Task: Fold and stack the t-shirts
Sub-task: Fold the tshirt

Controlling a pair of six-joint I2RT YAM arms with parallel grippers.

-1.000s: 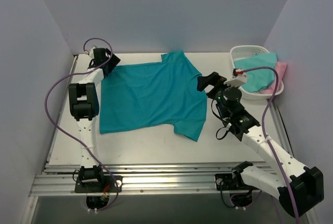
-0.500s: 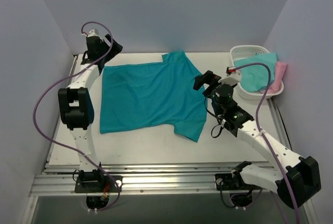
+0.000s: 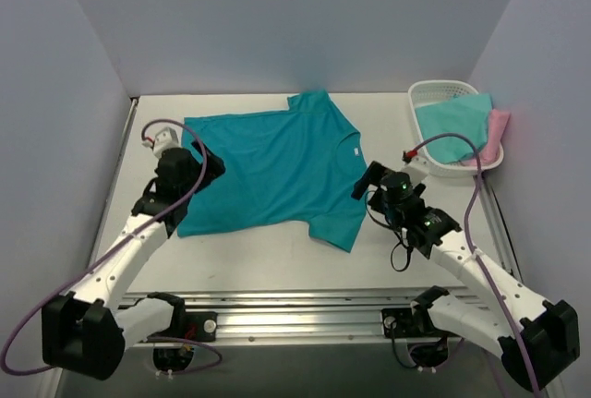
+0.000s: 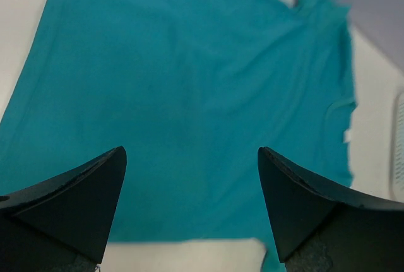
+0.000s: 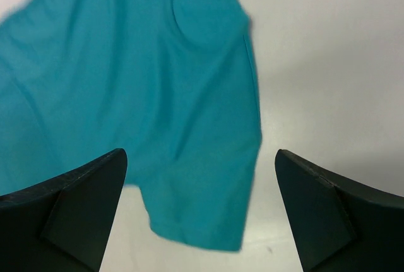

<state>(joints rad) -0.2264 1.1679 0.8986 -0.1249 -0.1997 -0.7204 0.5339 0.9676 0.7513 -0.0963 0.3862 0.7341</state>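
Note:
A deep teal t-shirt [image 3: 272,172] lies spread flat on the white table [image 3: 277,259], one sleeve toward the back and the other at the front right. My left gripper [image 3: 205,165] hovers open over the shirt's left edge; the left wrist view shows teal cloth [image 4: 189,82] between and beyond its gripper [image 4: 190,152], with nothing held. My right gripper [image 3: 367,181] hangs open just off the shirt's right edge. In the right wrist view the near sleeve [image 5: 202,202] lies below the open gripper [image 5: 201,153]. A lighter aqua t-shirt [image 3: 457,123] and a pale pink t-shirt [image 3: 500,126] sit in the basket.
The white slotted basket [image 3: 423,95] stands at the back right corner, against the right wall. Purple cables loop from both arms. Grey walls close in the table at the left, back and right. A metal rail [image 3: 295,310] runs along the near edge.
My left arm has swung from the back left corner toward the near side, over the shirt's left edge. My right gripper has drawn back toward the front. The teal shirt has stayed put.

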